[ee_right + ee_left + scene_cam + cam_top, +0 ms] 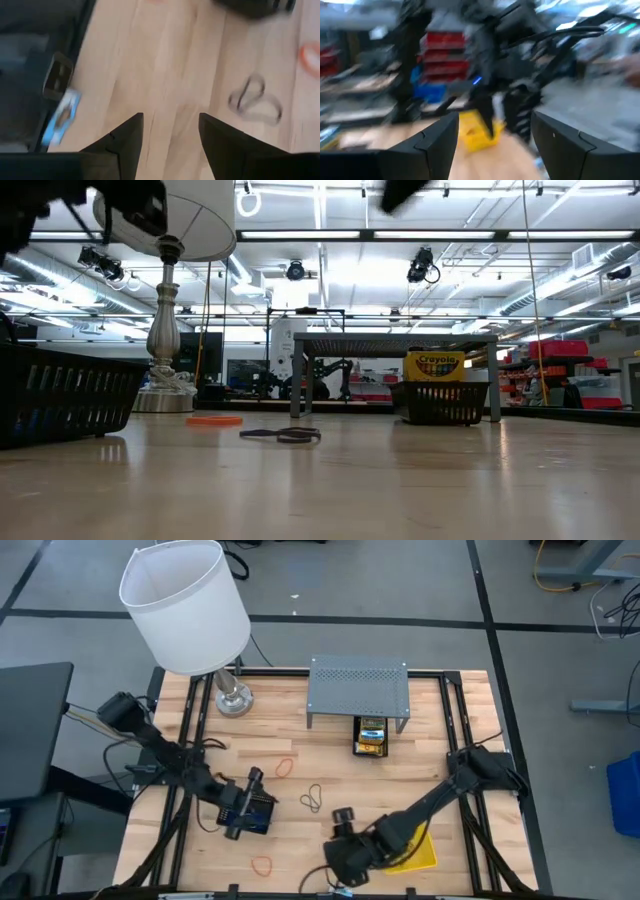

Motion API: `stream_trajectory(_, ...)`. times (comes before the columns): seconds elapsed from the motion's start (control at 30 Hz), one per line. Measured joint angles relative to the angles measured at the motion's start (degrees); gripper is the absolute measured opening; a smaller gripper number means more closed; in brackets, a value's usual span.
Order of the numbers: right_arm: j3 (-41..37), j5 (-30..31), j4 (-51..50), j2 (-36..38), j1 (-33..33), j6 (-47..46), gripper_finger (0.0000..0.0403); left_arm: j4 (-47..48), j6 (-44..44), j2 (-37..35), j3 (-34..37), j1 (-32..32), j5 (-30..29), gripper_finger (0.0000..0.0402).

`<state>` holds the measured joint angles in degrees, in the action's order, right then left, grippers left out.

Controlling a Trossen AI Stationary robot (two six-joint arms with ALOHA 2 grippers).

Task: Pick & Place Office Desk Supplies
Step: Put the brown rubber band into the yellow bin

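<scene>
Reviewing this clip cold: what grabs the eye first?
The big white lamp dominates the table's far left corner. At the far edge stands a grey perforated shelf with a crayon box in a black mesh tray just under its front. Rubber bands lie mid-table.

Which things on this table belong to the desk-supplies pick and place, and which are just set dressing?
Job items:
crayon box in a black mesh tray by the shelf
second mesh tray at the left gripper
yellow tray under the right arm
rubber bands: orange; dark

Lying about:
grey shelf
lamp

"Crayola" on the crayon box [433, 366]
</scene>
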<state>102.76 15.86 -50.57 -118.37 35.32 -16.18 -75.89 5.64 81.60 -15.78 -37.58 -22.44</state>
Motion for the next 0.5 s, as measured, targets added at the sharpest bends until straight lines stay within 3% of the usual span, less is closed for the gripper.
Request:
stream_trajectory(0.13,-0.1,-0.4,6.1,-0.6,-2.7,6.2,0.0197,-13.9,-1.3,5.2,5.7,2.8,4.2,0.0252)
stream_trajectory(0.3,-0.6,-5.1,16.0,-0.6,-6.2,12.7,0.0202,-13.7,-3.7,5.1,11.1,3.4,-1.4,0.0252)
stream_trajectory(0.5,-14.4,-18.2,40.9,-0.3,-12.2,14.4,0.0204,-13.2,-5.3,1.4,15.4,1.6,-7.0,0.0252)
